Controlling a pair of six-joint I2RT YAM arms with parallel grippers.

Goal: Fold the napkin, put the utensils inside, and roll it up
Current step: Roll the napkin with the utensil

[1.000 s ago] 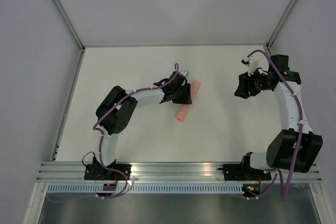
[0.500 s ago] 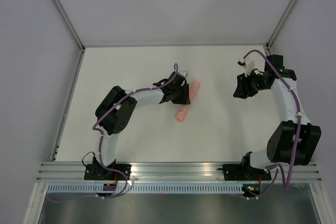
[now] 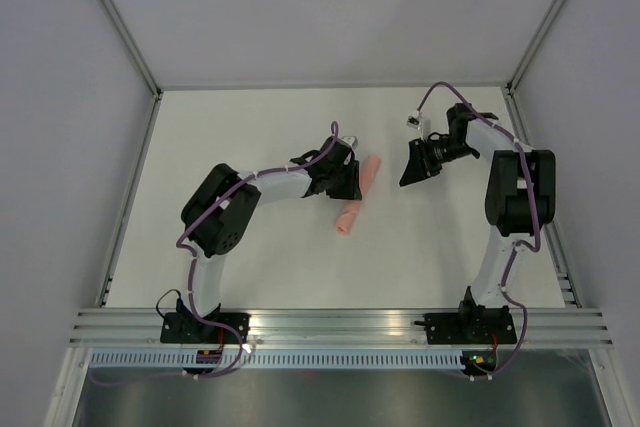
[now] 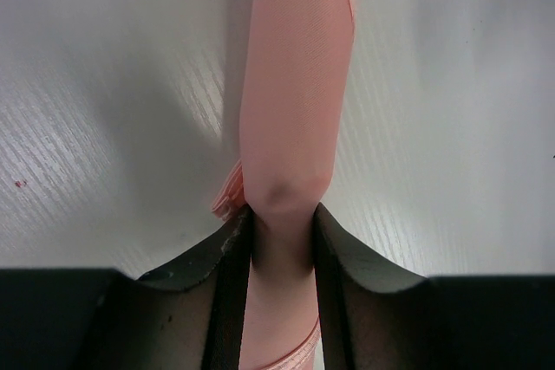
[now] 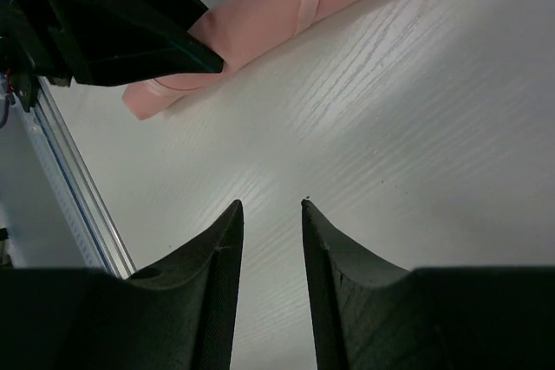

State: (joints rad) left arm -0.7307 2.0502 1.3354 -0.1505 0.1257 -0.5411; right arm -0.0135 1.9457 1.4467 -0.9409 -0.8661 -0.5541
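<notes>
The rolled napkin (image 3: 358,197) lay near the middle of the desk (image 3: 250,127) — the left gripper (image 4: 280,223) pinched it crosswise. The right gripper (image 5: 271,210) hung nearby, toward the right edge — jaws slightly parted, empty.

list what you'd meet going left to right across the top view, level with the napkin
left arm → napkin roll → right gripper → right arm; the left gripper sits over the napkin roll, so it's left out
</notes>
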